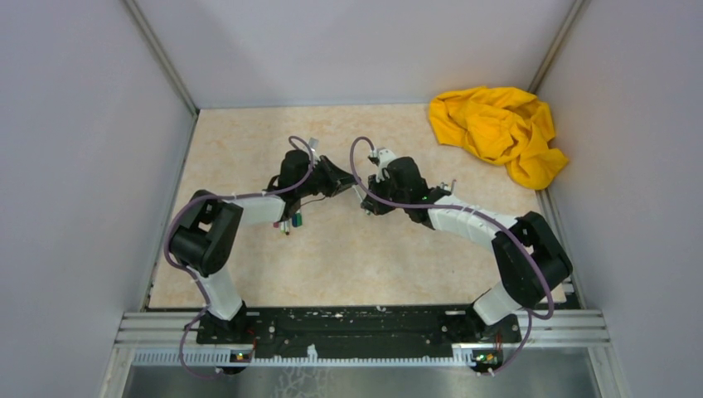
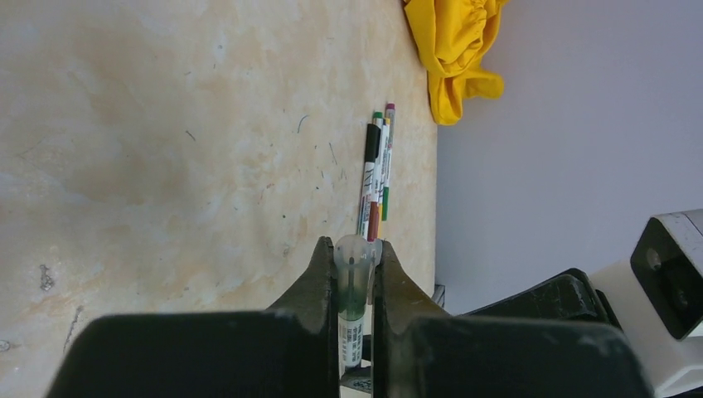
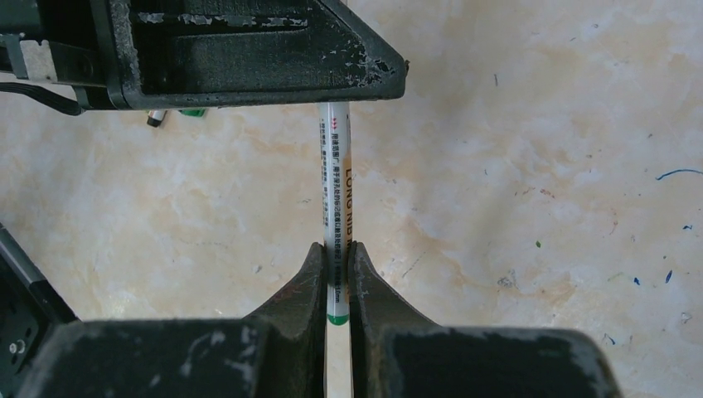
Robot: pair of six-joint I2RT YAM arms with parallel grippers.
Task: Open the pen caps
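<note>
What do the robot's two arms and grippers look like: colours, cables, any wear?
The left arm and right arm share one look: bulky black joints, white shells on the forearm links, and a thin purple cable looping along each. The left gripper and right gripper have matte black, wedge-shaped fingers. The left one's housing shows chipped paint in the right wrist view.

bright, even light, soft shadows, left pincer [image 2: 356, 253] blurred close to lens.

A pen [image 3: 335, 182] lies between the left gripper [image 2: 355, 250] and the right gripper [image 3: 336, 250] over the middle of the table [image 1: 373, 265], pens [image 1: 293, 221] lie beside the left arm [image 1: 253, 207], and a cloth [image 1: 497, 133] lies in the far right corner.
</note>
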